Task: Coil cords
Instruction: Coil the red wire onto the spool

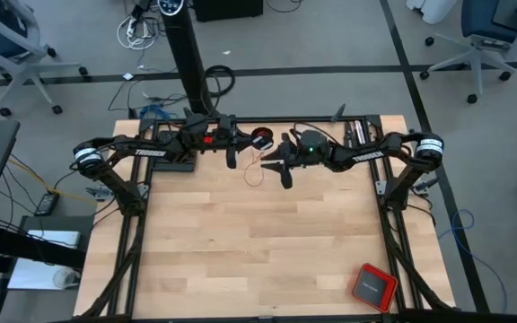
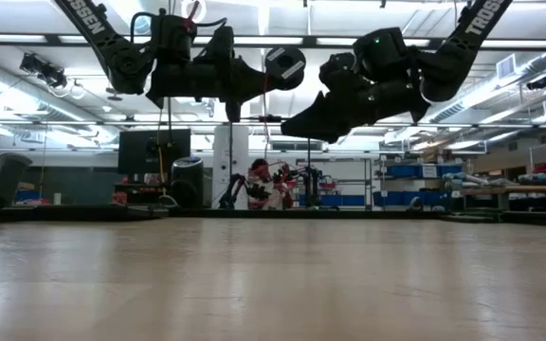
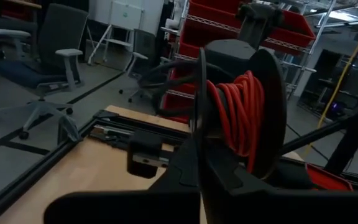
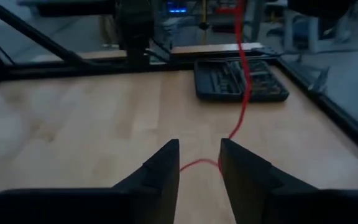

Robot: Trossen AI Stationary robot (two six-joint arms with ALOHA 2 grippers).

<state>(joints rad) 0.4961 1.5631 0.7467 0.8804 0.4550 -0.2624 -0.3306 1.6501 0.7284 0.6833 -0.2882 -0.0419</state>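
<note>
Right wrist view: right gripper spread around nothing, red cord dangling beyond. Left gripper pinches the spool; the slack cord could tangle.

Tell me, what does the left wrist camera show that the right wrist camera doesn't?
Only the left wrist view shows a black spool wound with the red cord, held close in the shut left gripper, plus office chairs beyond the table. Only the right wrist view shows the open right gripper, a loose strand hanging down to the table, and a dark tool case. Both show the red cord and the wooden table.
</note>
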